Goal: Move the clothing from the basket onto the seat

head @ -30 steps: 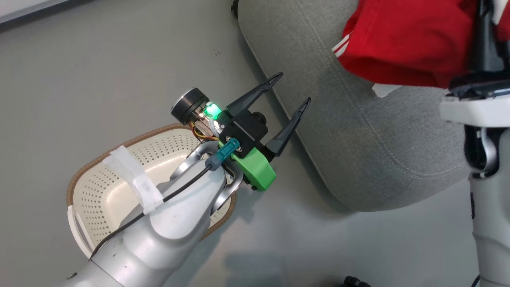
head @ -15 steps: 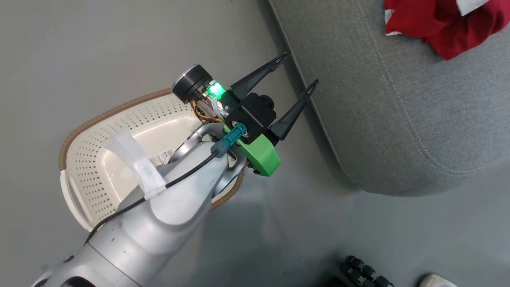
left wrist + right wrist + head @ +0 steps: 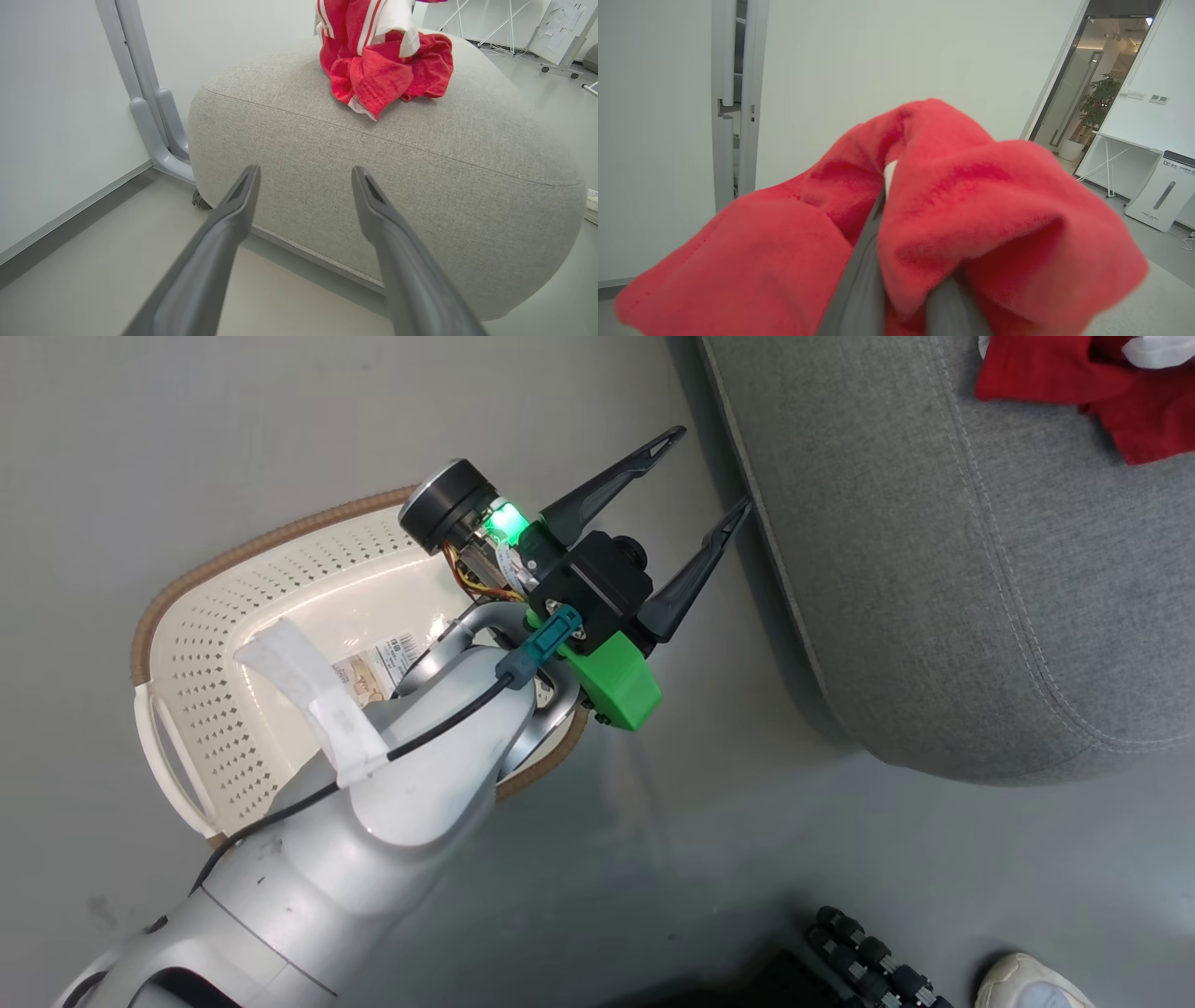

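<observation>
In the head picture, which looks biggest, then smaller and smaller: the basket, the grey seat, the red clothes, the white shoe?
1. seat
2. basket
3. red clothing
4. white shoe
The picture's edge cuts off the clothing and the shoe, so the last two are less sure.

Basket on floor, at my left, beneath my left forearm. Seat right of basket, apart from it. Clothing on seat top, far side from basket. Shoe on floor, nearer me.
</observation>
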`<state>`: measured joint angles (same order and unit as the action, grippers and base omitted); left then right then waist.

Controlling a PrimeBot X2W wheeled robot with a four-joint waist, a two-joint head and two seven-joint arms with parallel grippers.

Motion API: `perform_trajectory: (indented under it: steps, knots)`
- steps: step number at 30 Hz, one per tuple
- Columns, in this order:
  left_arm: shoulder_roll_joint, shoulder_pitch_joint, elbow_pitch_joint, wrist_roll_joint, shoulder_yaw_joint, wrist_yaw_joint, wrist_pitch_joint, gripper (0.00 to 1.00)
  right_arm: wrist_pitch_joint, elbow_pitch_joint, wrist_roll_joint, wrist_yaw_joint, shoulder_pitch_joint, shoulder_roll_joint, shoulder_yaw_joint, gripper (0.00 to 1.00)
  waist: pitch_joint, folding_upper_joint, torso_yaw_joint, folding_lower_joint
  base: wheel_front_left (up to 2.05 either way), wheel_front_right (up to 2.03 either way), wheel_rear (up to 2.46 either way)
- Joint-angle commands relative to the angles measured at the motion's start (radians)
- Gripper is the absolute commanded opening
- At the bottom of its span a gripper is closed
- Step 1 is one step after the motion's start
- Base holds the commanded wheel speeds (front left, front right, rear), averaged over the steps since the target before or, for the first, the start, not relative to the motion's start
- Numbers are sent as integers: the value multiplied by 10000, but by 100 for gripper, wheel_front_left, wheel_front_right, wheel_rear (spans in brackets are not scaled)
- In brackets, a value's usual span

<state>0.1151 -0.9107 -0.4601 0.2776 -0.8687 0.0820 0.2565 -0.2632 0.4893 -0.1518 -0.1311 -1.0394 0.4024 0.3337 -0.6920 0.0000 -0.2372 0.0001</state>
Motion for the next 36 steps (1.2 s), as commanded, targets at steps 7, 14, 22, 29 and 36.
perform_trajectory:
  steps: [7, 14, 22, 29, 36]
  knots:
    - [132, -275, -3, -85, -28, -47, 35, 100, -21, 1760, 346, 7, 327, 24, 58, 0, -324, 0, 136, -1, 0, 0, 0]
    - [170, -247, -72, 20, -61, -82, 56, 100, -20, 2707, 504, 7, 113, -36, 148, 100, -325, 0, 167, -1, 0, 0, 0]
    - [153, 206, -127, 177, 31, -194, 82, 100, -21, 2122, 323, 7, 1216, -104, 457, 100, 419, 0, 182, -1, 0, 0, 0]
    - [260, 815, 107, 334, 350, -376, 87, 100, -21, 1147, 99, 7, 2873, -477, 581, 100, 1278, 0, 137, -1, 0, 0, 0]
    - [363, 1716, 518, 496, 952, -551, 89, 100, -20, -280, -30, 7, 4335, -1047, 153, 100, 2189, 0, 255, -1, 0, 0, 0]
